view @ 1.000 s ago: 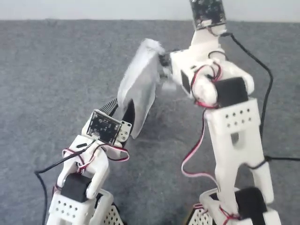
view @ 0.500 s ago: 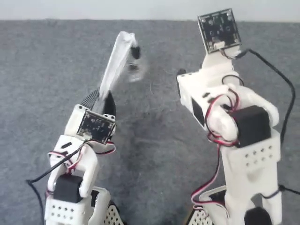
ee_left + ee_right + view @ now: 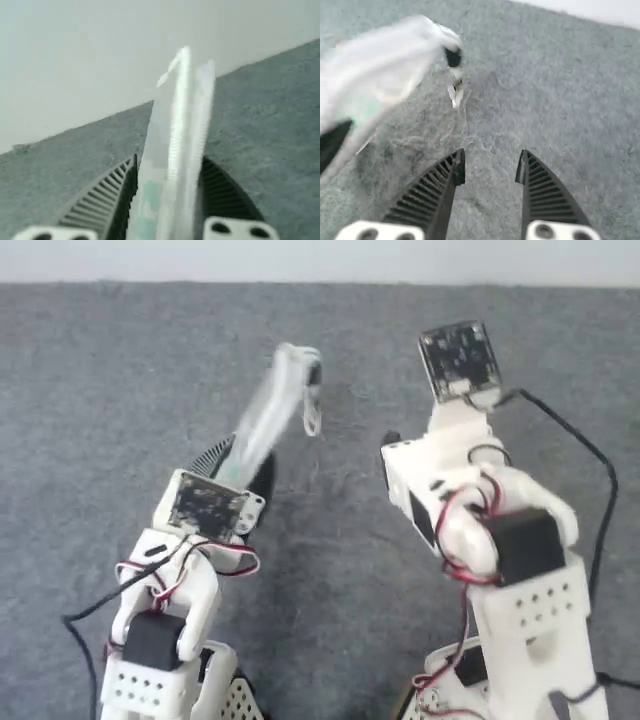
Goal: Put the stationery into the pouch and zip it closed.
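1. Pouch (image 3: 268, 418): pale and translucent, held clear of the mat (image 3: 100, 390) and tilted, with its upper end leaning away from the arm bases. The left wrist view (image 3: 175, 140) shows it edge-on. The right wrist view (image 3: 385, 75) shows it from the side.
2. Slider (image 3: 314, 375): a dark piece at the raised end of the pouch, also in the right wrist view (image 3: 452, 56). Whether the zip is fully closed cannot be told.
3. Pull (image 3: 312, 420): hangs free below the slider, above the mat and not touching it (image 3: 454, 94).
4. Left gripper (image 3: 240, 462): jaws pinching the lower end of the pouch, with one ribbed finger (image 3: 107, 195) on each side of it.
5. Right gripper (image 3: 491, 160): jaws spread with nothing between them, over bare mat, near the pull but apart from it. Its arm (image 3: 480, 530) stands beside the pouch without touching it.
6. Green patch (image 3: 150, 195): shows through the pouch wall near the left gripper; what it is cannot be told.
7. Mat: grey and fibrous, covering the table up to a pale wall (image 3: 300, 260).
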Controlling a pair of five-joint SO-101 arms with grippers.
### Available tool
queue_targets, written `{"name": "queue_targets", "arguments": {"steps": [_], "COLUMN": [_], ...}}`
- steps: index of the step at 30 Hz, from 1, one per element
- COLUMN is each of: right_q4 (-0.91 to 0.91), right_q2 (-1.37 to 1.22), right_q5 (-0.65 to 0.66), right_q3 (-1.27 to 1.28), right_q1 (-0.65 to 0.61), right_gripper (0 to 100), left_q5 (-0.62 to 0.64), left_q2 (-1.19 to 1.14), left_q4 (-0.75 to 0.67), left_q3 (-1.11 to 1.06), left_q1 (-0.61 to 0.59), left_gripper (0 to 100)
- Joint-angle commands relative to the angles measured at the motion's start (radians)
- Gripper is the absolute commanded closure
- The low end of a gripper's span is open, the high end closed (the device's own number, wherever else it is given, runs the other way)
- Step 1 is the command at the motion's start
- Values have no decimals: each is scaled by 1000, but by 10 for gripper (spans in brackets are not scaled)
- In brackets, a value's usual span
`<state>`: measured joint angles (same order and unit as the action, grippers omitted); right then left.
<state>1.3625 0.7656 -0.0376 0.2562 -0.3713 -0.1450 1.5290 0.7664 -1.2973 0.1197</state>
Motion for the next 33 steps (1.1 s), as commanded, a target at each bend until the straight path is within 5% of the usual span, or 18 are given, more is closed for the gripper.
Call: {"name": "queue_targets", "arguments": {"steps": [1,8,19,33], "right_q4": [-90,-176,-147,-147], "right_q2": [139,263,300,303], "right_q5": [2,3,87,144], "right_q3": [129,282,358,540], "right_q1": [33,94,157,274], "right_gripper": [834,835,838,981], "left_q5": [132,218,213,212], "left_q2": [12,12,14,14], "left_q4": [106,293,391,391], "left_q3": [99,348,486,366], "left_q1": [43,80,71,-176], "left_gripper": [733,720,728,970]}}
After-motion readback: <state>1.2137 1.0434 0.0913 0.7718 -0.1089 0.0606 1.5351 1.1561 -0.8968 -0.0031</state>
